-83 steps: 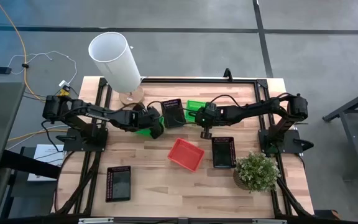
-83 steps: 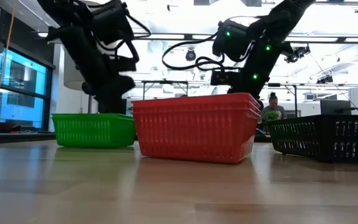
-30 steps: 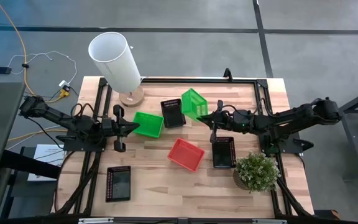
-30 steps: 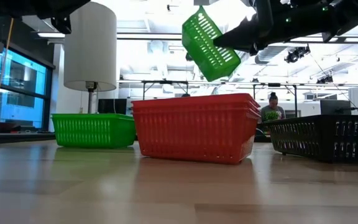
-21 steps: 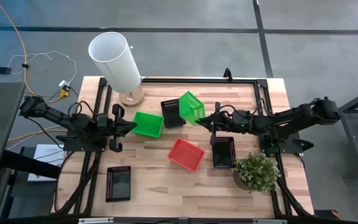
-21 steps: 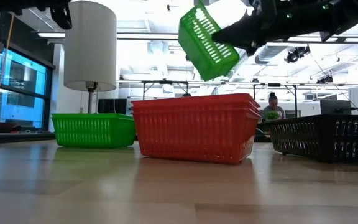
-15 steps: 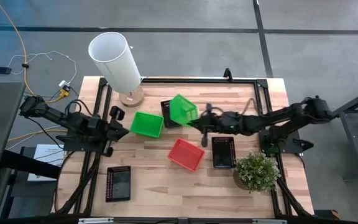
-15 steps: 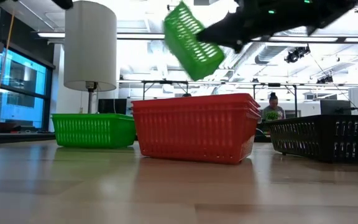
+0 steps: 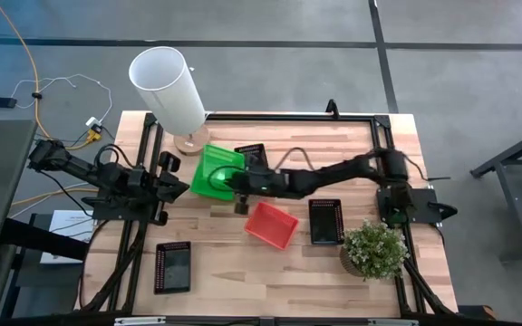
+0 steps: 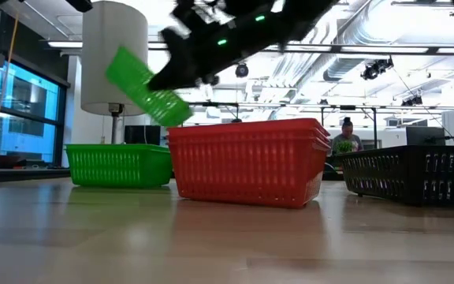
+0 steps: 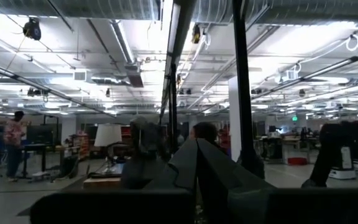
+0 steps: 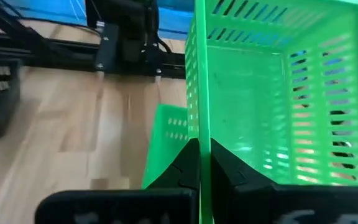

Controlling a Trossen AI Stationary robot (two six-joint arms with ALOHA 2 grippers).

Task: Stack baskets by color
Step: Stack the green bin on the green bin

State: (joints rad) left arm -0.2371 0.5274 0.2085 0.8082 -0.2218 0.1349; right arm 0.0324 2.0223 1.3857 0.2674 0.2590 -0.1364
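My right gripper (image 9: 230, 184) reaches across the table from the right and is shut on a green basket (image 9: 214, 165), which hangs tilted in the air (image 10: 142, 85). Right under it a second green basket (image 10: 118, 164) rests on its bottom on the table; it also shows in the right wrist view (image 12: 168, 142). A stack of red baskets (image 9: 271, 225) sits at mid-table. Black baskets lie at the far middle (image 9: 252, 152), right of the red stack (image 9: 326, 221) and near left (image 9: 172, 267). My left gripper (image 9: 170, 178) waits shut at the table's left, pointing upward. My right gripper pinches one side wall of the green basket at its rim (image 12: 199, 134), one finger (image 12: 182, 163) outside the wall and one finger (image 12: 224, 165) inside the basket. It comes from the table's right, slanting slightly down. The basket is lifted clear and tilted.
A tall white cylinder (image 9: 166, 86) on a round wooden base stands at the far left corner. A potted green plant (image 9: 374, 249) stands near the right front. A black frame (image 9: 288, 116) runs around the table's edges. Bare wood lies along the near edge.
My right gripper has swept toward the table's left edge with the green basket, rising, from beyond the red stack to above the green basket on the table. The held basket is now tilted and clear. My left gripper has tipped upward sharply.
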